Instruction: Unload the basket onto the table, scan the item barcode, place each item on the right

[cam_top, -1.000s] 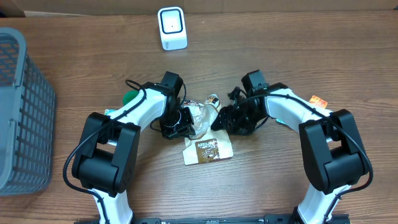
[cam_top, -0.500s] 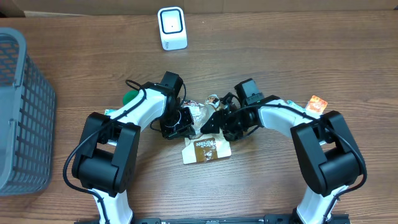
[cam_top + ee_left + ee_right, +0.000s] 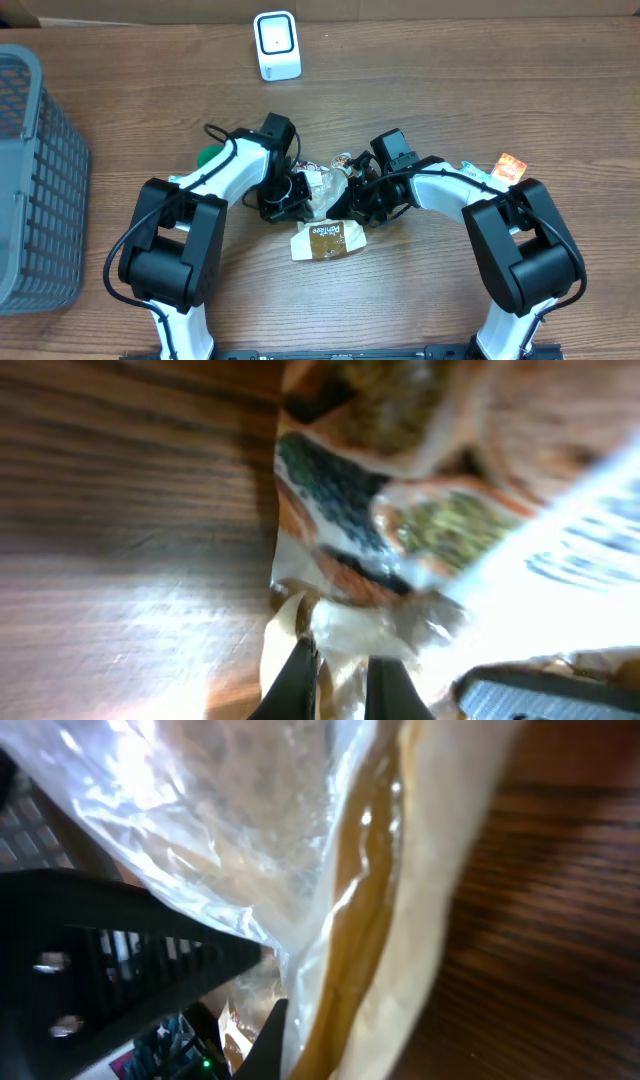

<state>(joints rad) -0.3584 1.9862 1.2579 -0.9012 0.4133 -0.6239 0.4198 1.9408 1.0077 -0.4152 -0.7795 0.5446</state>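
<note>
Well, from overhead your plastic packet [image 3: 322, 186] is in the middle of the surface [image 3: 420, 290], between left claw [image 3: 293, 196] and right claw [image 3: 352, 192], both clenched on it. Left wrist: the pinch has only thin, crinkled film. Right wrist: the same glossy film, so it's probably light, limp and slippery; take the sealed edge.

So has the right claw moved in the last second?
Yes. Judged against the unmoved orange packet, the right gripper has slid away from it toward the left gripper and closed on the clear bag.
</note>
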